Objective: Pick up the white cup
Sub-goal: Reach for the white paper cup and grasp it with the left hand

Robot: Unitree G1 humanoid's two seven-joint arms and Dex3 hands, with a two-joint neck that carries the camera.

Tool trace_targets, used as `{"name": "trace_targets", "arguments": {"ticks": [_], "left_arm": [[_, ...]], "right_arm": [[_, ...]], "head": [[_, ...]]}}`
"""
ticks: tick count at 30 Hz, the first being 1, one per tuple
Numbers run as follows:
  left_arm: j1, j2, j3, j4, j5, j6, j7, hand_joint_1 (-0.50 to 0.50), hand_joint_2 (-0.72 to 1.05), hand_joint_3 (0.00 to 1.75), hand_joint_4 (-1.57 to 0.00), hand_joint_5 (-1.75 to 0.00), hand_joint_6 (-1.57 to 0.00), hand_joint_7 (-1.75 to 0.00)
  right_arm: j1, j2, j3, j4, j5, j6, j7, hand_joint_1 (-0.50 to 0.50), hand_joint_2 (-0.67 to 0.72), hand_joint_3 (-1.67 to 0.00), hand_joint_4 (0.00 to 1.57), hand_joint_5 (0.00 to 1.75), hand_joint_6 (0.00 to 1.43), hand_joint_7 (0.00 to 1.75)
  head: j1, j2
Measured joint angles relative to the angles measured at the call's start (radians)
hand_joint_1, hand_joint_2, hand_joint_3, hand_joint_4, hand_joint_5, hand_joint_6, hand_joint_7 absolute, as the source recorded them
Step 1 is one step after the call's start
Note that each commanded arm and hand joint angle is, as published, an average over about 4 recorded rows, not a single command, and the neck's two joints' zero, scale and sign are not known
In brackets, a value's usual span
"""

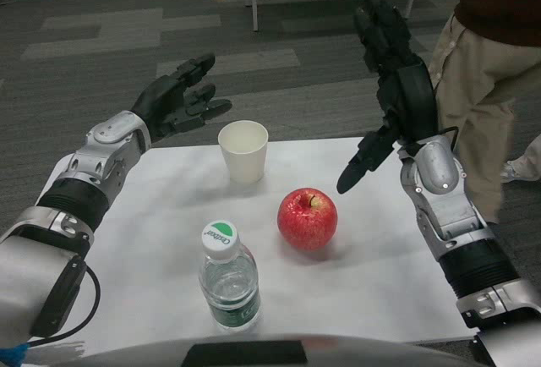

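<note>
Left hand: fingers spread, apart, holding nothing. Fingertips point toward the picture's right, raised above the far left edge of the white table.

From those fingertips the white cup lies just beyond, to the right and slightly lower. A small gap shows; no contact. Cup stands upright, mouth up, long axis vertical, on the far-middle part of the table.

Right hand: also spread and holding nothing. Palm raised high, fingers pointing up and away, thumb hanging down toward the table. From this thumb the cup sits to the left, well apart.

Judgement: of the 2 hands, the left is clearly nearer the cup and already faces its side wall. A short sideways reach with a slight drop should put the fingers around the cup. With the axis vertical, a side wrap suits.

Outward from the cup, nearer the robot: red apple, apart from the cup. Plastic water bottle stands upright nearest the robot. Neither lies between the left fingers and the cup.

A person stands past the right hand, beside the table's right edge.

Risk, judged: the cup looks light and may tip if nudged before the fingers close.
</note>
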Motion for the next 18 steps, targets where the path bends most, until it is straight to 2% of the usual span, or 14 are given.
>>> {"name": "trace_targets", "arguments": {"ticks": [1,3,4,5,9,13,18], "left_arm": [[0.0,0.0,-0.006,0.007,0.003,-0.005,0.0,-0.5,0.34,0.09,0.0,0.0,0.0,0.0],[-0.001,0.0,-0.017,0.016,0.007,-0.013,0.001,-0.5,-0.33,0.09,0.0,0.0,0.0,0.0],[-0.001,0.0,-0.022,0.017,0.008,-0.018,0.001,-0.5,-0.55,0.09,0.0,0.0,0.0,0.0],[-0.001,-0.001,-0.025,0.018,0.008,-0.024,0.003,-0.5,-0.68,0.09,0.0,0.0,0.0,0.0],[-0.001,-0.003,-0.036,0.029,0.01,-0.06,0.013,-0.5,-0.72,0.09,0.0,-0.1,0.0,0.0],[0.0,-0.006,-0.04,0.047,0.01,-0.077,0.021,-0.5,-0.72,0.09,0.0,-0.1,0.0,0.0],[0.0,-0.008,-0.042,0.054,0.023,-0.078,0.023,-0.5,-0.64,0.09,0.0,-0.1,0.0,0.0]], "right_arm": [[0.0,0.0,0.005,0.006,0.0,0.0,0.0,-0.42,0.47,0.0,0.02,0.0,0.0,0.0],[-0.001,0.0,0.012,0.018,0.001,0.0,0.0,-0.42,0.47,0.0,0.01,0.0,0.0,0.0],[-0.002,0.0,0.014,0.023,0.002,0.0,0.001,-0.42,0.47,0.0,0.01,0.0,0.0,0.0],[-0.002,0.0,0.017,0.028,0.003,0.0,0.002,-0.42,0.47,0.0,0.0,0.0,0.0,0.0],[-0.006,0.0,0.027,0.042,0.006,0.0,0.008,-0.42,0.47,0.0,0.0,0.0,0.0,0.0],[-0.009,0.0,0.04,0.06,0.008,0.0,0.008,-0.42,0.47,0.0,0.01,0.0,0.0,0.0],[-0.014,0.0,0.044,0.065,0.008,0.0,0.008,-0.42,0.47,0.0,0.01,0.0,0.0,0.0]], "head": [[0.003,-0.001],[0.009,-0.003],[0.011,-0.004],[0.012,-0.006],[0.016,-0.016],[0.017,-0.026],[0.02,-0.039]]}}
